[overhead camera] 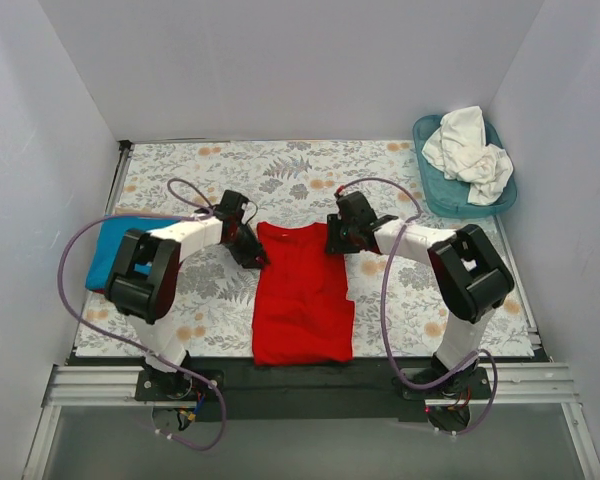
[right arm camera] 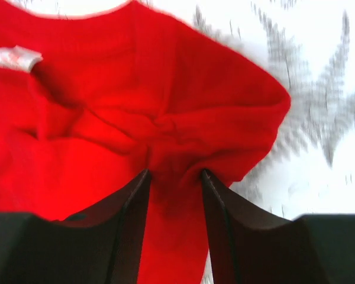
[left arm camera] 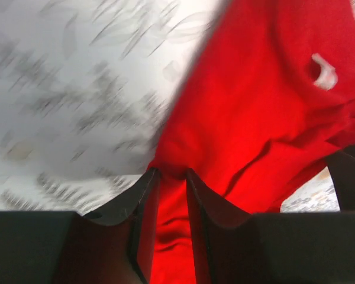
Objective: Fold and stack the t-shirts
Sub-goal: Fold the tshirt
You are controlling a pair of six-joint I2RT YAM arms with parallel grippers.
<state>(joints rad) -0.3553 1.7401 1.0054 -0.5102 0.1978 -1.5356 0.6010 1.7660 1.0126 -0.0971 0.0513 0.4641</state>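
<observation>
Looking from the top camera, the red t-shirt (overhead camera: 302,300) lies folded into a long strip mid-table on the floral table cloth (overhead camera: 300,170), left gripper (overhead camera: 250,250) and right gripper (overhead camera: 336,238) at its far corners. A turquoise t-shirt (overhead camera: 108,250) sits at the left edge, white t-shirts (overhead camera: 470,150) heaped in the teal basket (overhead camera: 440,205). Left wrist cam: fingers nearly closed, pinching a ridge of red cloth. Right wrist cam: fingers part open, bunched red fabric between them, white tag (right arm camera: 15,58) nearby.

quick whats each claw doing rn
Left claw: closed on the red t-shirt, far left corner.
Right claw: part open on the same shirt, far right corner.
</observation>
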